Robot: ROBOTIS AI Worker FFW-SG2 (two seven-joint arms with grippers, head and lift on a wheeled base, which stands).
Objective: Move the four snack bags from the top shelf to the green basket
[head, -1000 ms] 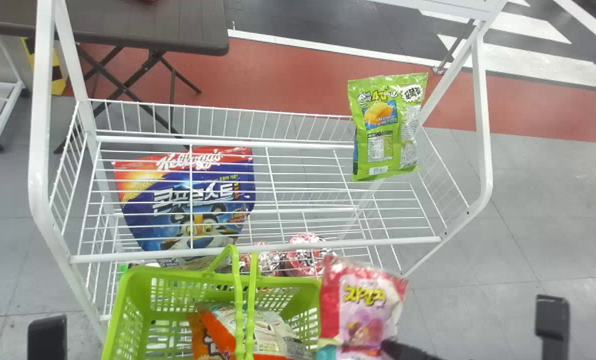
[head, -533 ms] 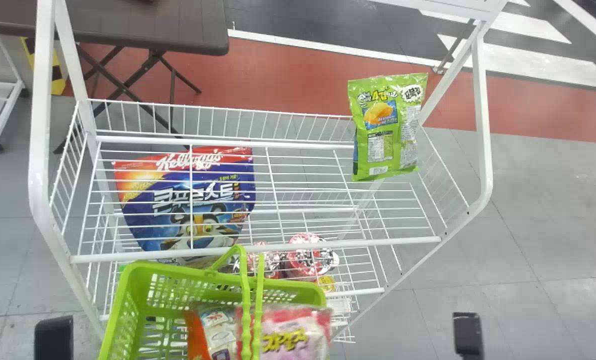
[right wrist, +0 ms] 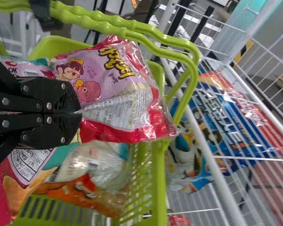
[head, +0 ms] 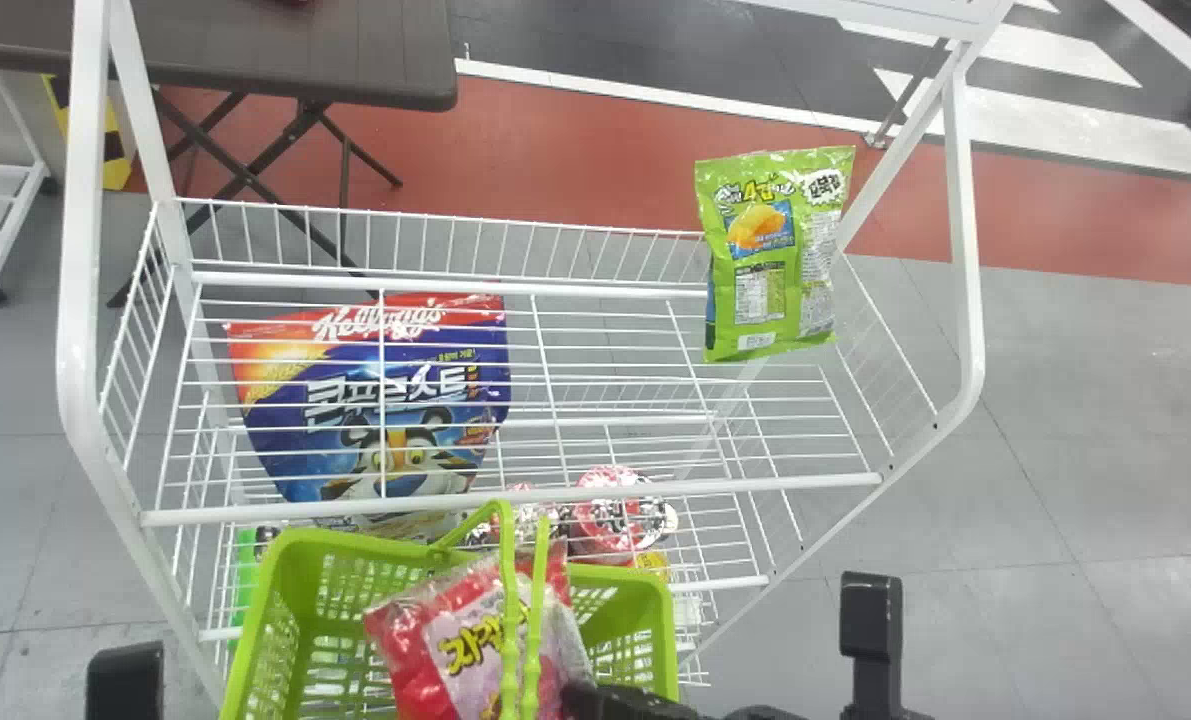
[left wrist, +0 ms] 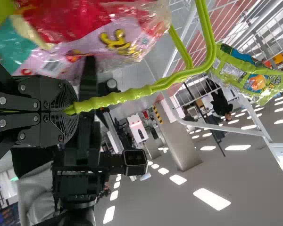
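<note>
One pink bag (head: 463, 665), clamped in our right jaws, lies over the green basket (head: 663, 640) — under the handles (left wrist: 127, 95) our left jaws grip.

We have bright, fairly even indoor light in the head view, with a pale sheen on the floor (head: 1135, 390) to the right and soft shine on the near left frame (head: 77, 250). In the left wrist view we see its source overhead: rows of ceiling lights (left wrist: 212, 199) burned to white. Glare breaks up along the creases of the pink bag (head: 410, 655). Within the basket (right wrist: 158, 188), we find soft shade under it.
</note>
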